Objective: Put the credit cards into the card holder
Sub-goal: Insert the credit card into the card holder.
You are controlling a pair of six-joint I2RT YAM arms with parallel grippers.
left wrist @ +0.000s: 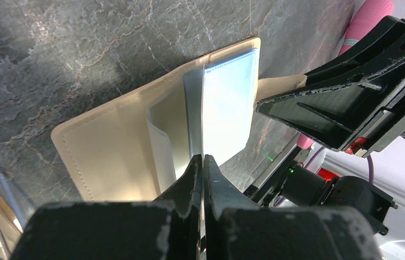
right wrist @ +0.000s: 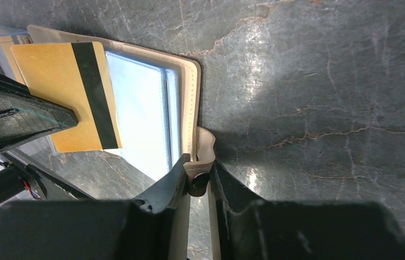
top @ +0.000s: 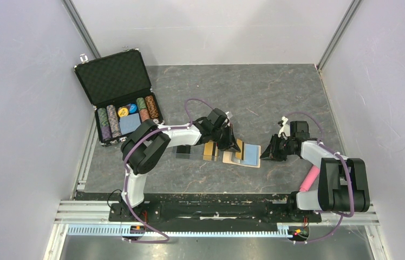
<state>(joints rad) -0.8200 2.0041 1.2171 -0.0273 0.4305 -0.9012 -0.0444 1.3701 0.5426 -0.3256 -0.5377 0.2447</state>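
Observation:
The tan card holder [top: 242, 154] lies open on the table, its blue lining [right wrist: 141, 119] facing up. My left gripper [top: 233, 143] is shut on the gold-orange credit card [right wrist: 62, 97], which has a black stripe and hangs over the holder's left half. In the left wrist view the card shows only as a thin edge between the shut fingers, above the open card holder [left wrist: 113, 146]. My right gripper [top: 268, 153] pinches the holder's snap tab [right wrist: 199, 176] at its right edge, both fingers touching it. A dark flat card [top: 185, 152] lies left of the holder.
A clear sleeve with something gold inside [top: 210, 150] lies between the dark card and the holder. An open black foam-lined case [top: 116, 97] with stacked poker chips stands at the back left. Grey walls close in both sides.

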